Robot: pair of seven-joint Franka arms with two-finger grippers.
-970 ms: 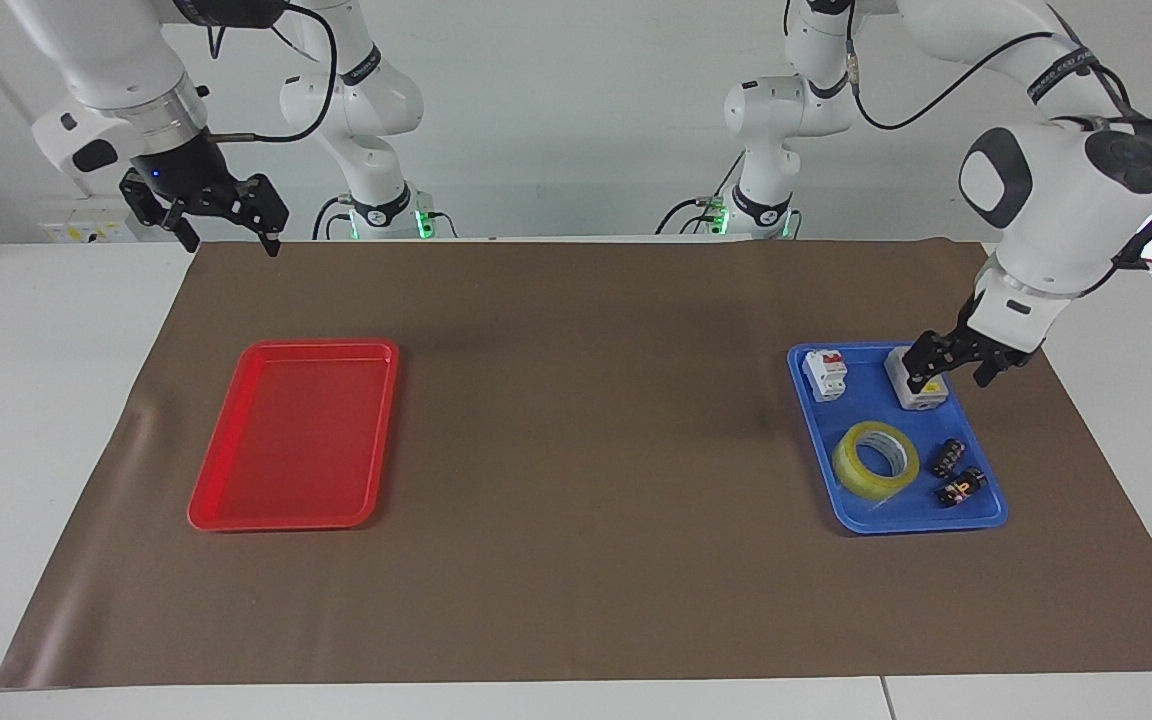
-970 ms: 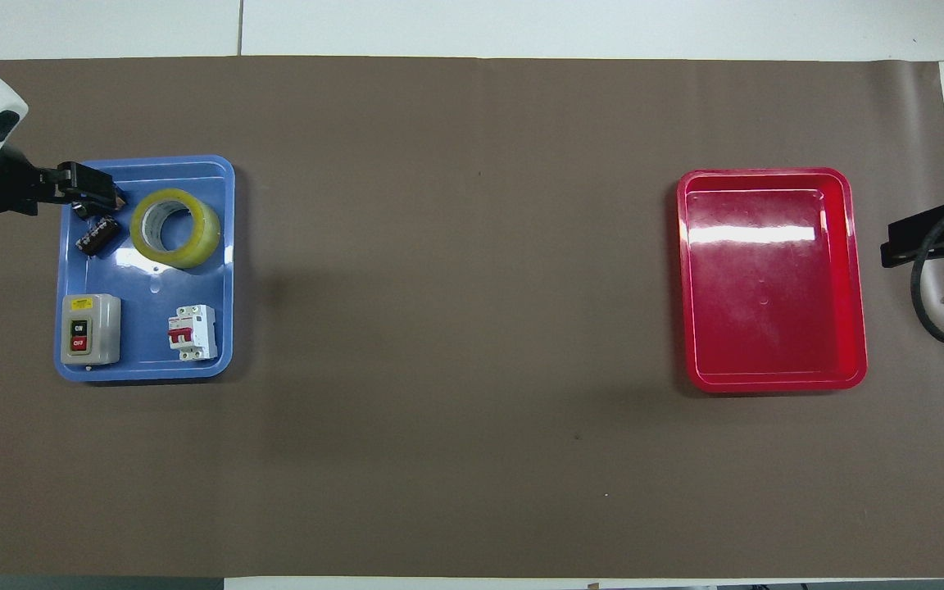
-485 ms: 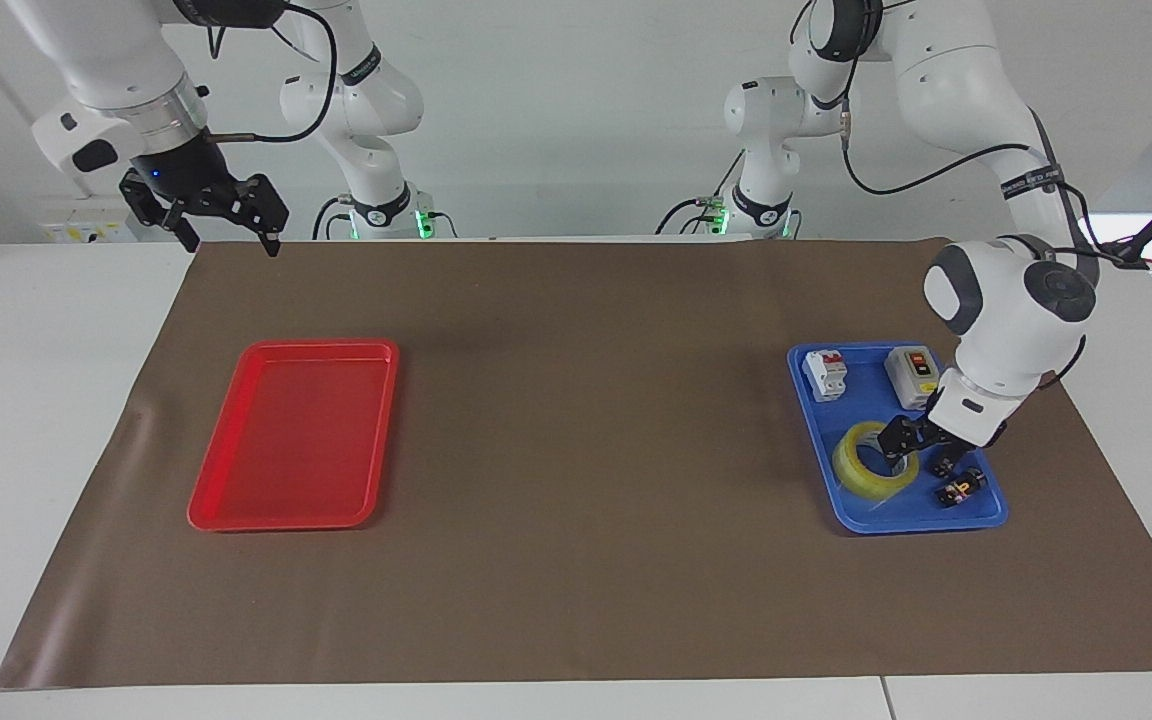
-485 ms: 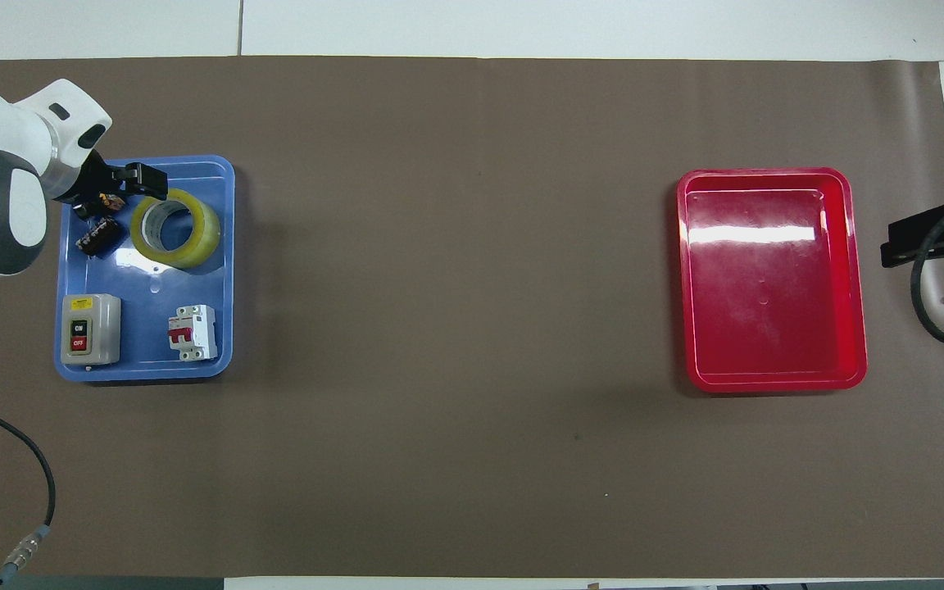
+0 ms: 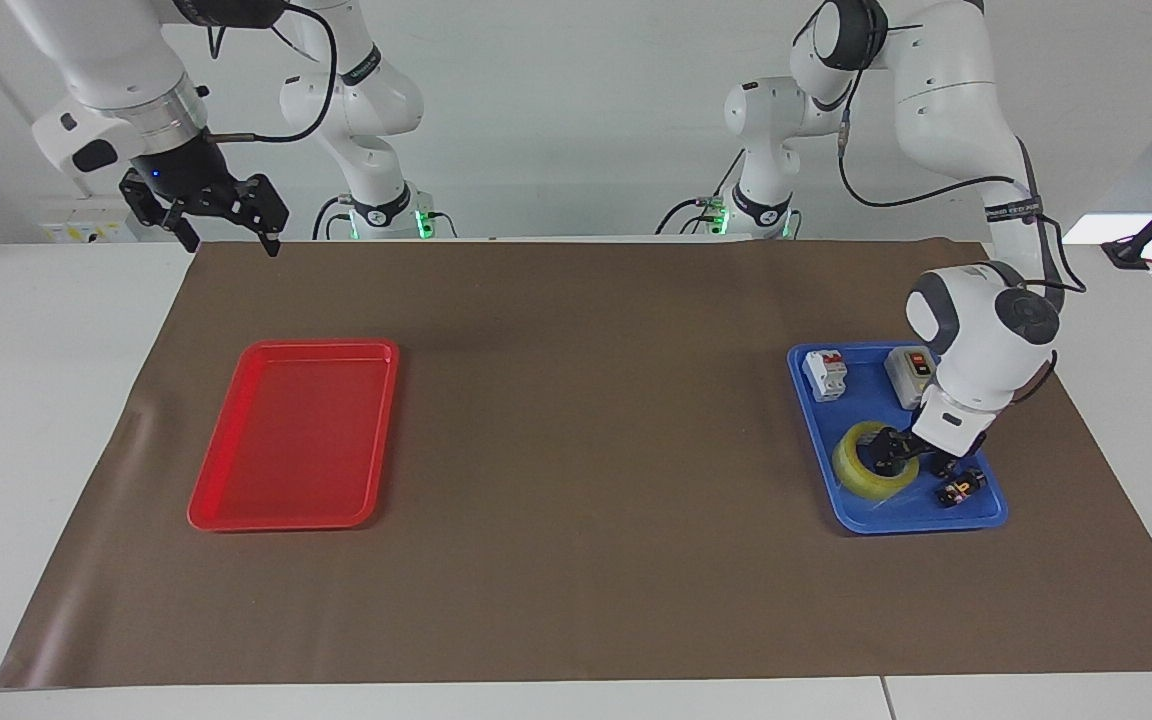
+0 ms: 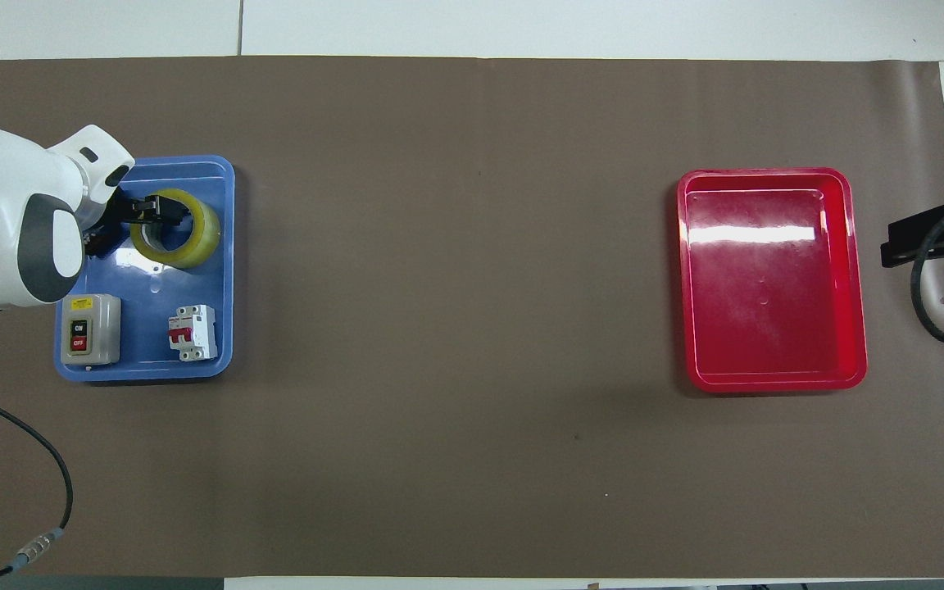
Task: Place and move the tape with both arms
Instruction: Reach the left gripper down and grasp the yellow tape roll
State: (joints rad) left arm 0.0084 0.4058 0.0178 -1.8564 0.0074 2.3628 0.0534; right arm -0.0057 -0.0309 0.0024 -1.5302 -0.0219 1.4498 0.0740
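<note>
Tape (image 5: 871, 468) lies in blue tray (image 5: 976, 515), left claw (image 5: 904, 455) spread around its wall; right claw (image 5: 226, 236) waits released.

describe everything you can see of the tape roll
The tape is a wide ring of translucent yellow packing tape with a pale inner core, lying flat with its hole facing up. It sits in the blue tray, in the part farther from the robots, beside small black connectors. The left pincer is down at the roll with its fingers open, one fingertip reaching into the hole; whether it touches the tape cannot be told. The roll is not lifted.
</note>
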